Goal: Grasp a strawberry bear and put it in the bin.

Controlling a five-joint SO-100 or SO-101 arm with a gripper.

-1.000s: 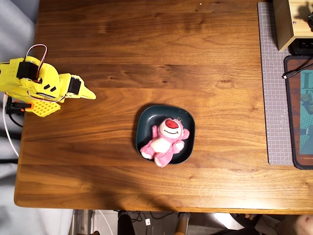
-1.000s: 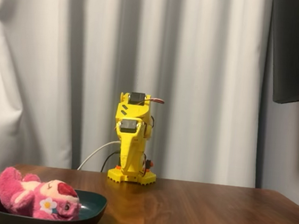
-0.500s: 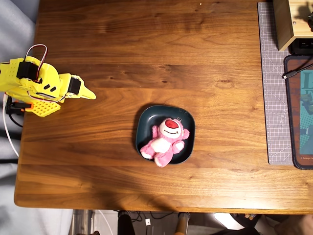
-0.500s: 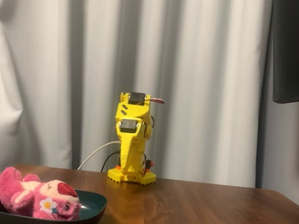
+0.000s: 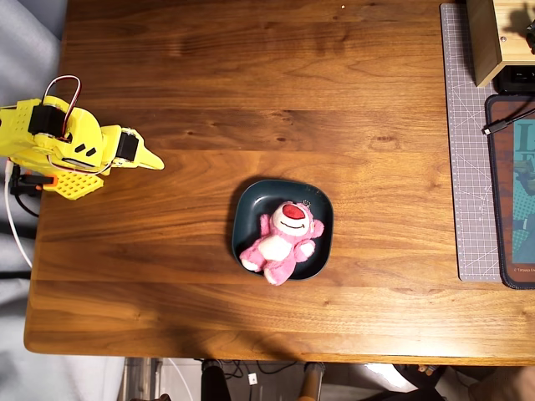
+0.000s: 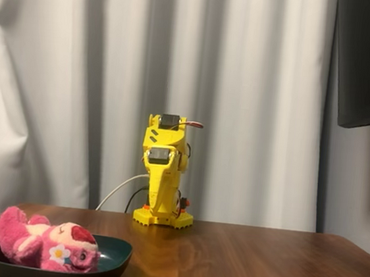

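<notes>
From the overhead view I see the bear (image 5: pixel 282 240) lying on its back in the bin (image 5: pixel 252 203), head toward the bin's middle and its legs draped over the lower-left rim. The bin sits near the centre of the table (image 5: pixel 251 83). In the fixed view the bear (image 6: pixel 45 244) lies on its back in the bin (image 6: pixel 107 262) at the lower left, its pink back end hanging past the left rim and a small white flower showing on its front. My arm (image 5: pixel 58 146) is folded up at the table's left edge in the overhead view, well apart from the bin, and the gripper (image 5: pixel 149 160) points right with its yellow fingers together in a single tip; it holds nothing. In the fixed view the arm (image 6: pixel 162 176) stands folded at the far edge before a white curtain (image 6: pixel 60 66). A grey cutting mat (image 5: pixel 468 167) lies along the right side of the table in the overhead view.
</notes>
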